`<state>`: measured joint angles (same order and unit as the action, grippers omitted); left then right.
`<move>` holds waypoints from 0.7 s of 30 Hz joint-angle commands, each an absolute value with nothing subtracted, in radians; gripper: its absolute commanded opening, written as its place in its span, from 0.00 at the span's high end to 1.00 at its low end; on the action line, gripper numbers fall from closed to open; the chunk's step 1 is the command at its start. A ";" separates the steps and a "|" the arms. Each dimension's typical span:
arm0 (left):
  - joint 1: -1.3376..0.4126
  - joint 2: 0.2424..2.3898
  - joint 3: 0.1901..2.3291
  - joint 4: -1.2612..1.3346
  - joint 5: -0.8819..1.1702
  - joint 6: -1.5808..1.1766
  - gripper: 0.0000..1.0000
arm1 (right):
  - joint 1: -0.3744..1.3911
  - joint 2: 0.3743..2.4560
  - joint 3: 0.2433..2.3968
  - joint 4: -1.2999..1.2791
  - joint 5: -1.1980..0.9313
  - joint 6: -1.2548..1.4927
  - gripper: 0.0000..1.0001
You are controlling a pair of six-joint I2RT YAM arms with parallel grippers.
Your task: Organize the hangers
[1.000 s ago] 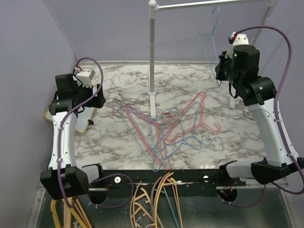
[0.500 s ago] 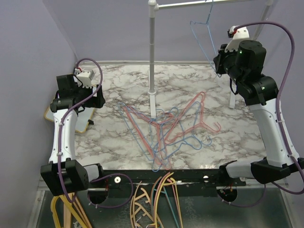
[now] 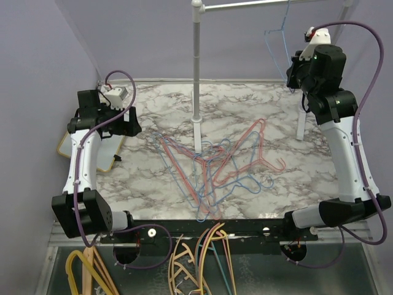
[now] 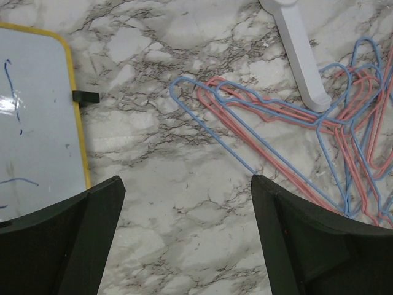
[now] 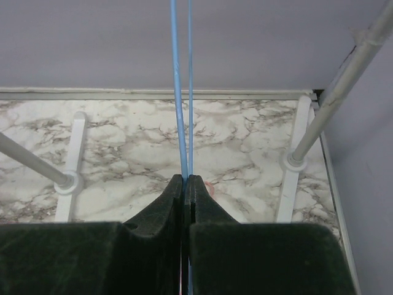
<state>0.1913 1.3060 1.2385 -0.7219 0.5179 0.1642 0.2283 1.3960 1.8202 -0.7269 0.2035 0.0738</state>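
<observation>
R fingers [image 5: 161, 212] pinch blue hanger [image 5: 180, 92] by rail [image 3: 245, 5]; L fingers [image 4: 307, 246] apart

My left tool [image 4: 184, 184] has bare tabletop [image 4: 172, 203] below it, between the whiteboard [image 4: 37, 123] and the tangled hangers [image 4: 319, 123]. The rack foot [image 4: 301, 55] reaches into that tangle. My right tool [image 5: 185, 181], pinching a blue hanger [image 5: 178, 92], has the rack's corner post [image 5: 341, 83] close on its right.

Yellow-framed whiteboard [image 4: 43, 123] lies on marble table [image 4: 172, 209].

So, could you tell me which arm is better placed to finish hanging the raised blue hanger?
Right. The right hand is shut on the blue hanger up by the rail; the left hand is open, low over the table.
</observation>
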 commanded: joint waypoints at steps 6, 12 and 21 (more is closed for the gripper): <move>-0.046 1.425 1.331 -0.775 0.634 0.411 0.14 | 0.075 1.387 1.813 -0.654 0.141 0.145 0.99; -0.165 1.501 1.280 -0.702 0.714 0.571 0.15 | 0.043 1.391 1.830 -0.664 0.158 0.140 0.99; -0.251 1.581 1.182 -0.534 0.642 0.881 0.41 | 0.042 1.213 1.662 -0.629 0.002 0.203 0.06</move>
<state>-0.2165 1.5646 1.1858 -0.6163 0.6567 0.6773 0.0456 1.3579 1.7622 -0.6792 0.1154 0.1505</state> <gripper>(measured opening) 0.680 0.849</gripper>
